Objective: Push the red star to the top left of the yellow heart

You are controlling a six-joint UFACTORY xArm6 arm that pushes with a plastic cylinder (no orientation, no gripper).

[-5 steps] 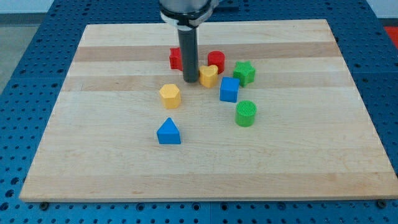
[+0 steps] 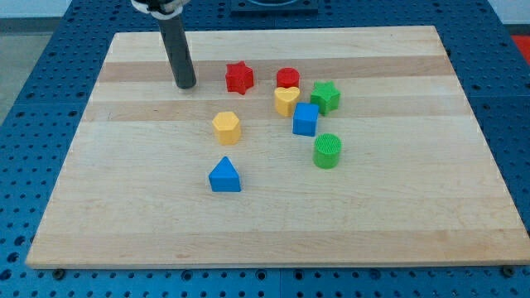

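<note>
My tip point(image 2: 185, 86), the bare lower end of a dark rod with no jaws to open or close, rests on the pale wooden board point(image 2: 124, 207); to its right, apart from it, sits the red star-shaped block point(image 2: 239, 78); further right and slightly lower lies the yellow heart-shaped block point(image 2: 286, 100), with the star at the heart's upper left; a red round block point(image 2: 287, 78) touches the heart from above.

We see our rod point(image 2: 176, 50) cut off by the view's top; the yellow heart point(image 2: 286, 101) hides the red cylinder's point(image 2: 287, 78) base.
</note>
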